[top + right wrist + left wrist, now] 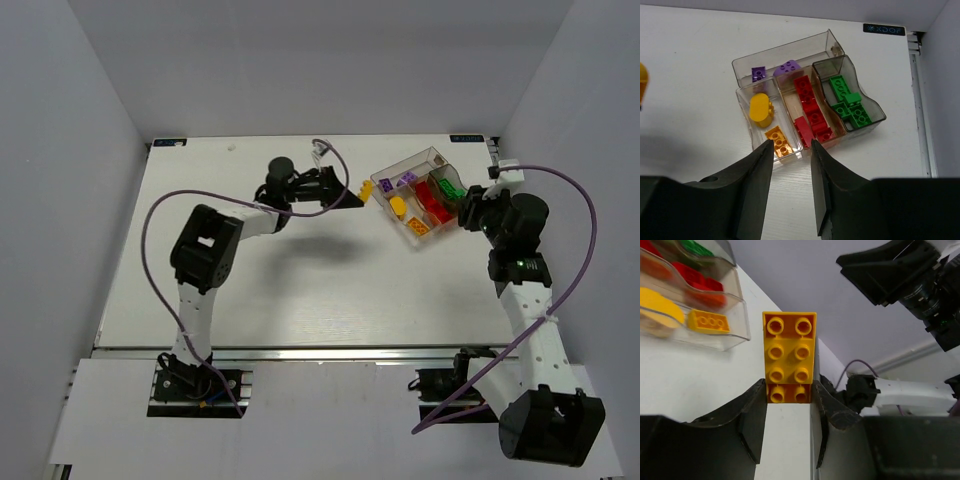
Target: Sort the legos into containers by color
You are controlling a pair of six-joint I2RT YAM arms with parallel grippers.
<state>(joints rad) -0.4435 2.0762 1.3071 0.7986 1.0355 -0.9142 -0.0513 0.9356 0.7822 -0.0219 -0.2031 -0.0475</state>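
Note:
My left gripper (352, 193) is shut on a yellow-orange lego brick (363, 187), held by its near end just left of the clear box (432, 153). In the left wrist view the brick (789, 352) sticks out from my gripper (789, 394), with the box wall (735, 335) at upper left. My right gripper (791, 145) is open and empty above the box's near edge; in the top view it (468, 210) is at the box's right side. The compartments hold purple legos (785, 67), a yellow piece (761, 110), an orange brick (780, 141), red legos (809, 102) and green legos (849, 102).
White walls enclose the table on three sides. A metal rail (920, 100) runs along the table's right edge beside the box. The held brick shows at the left edge of the right wrist view (642, 82). Purple cables loop over both arms.

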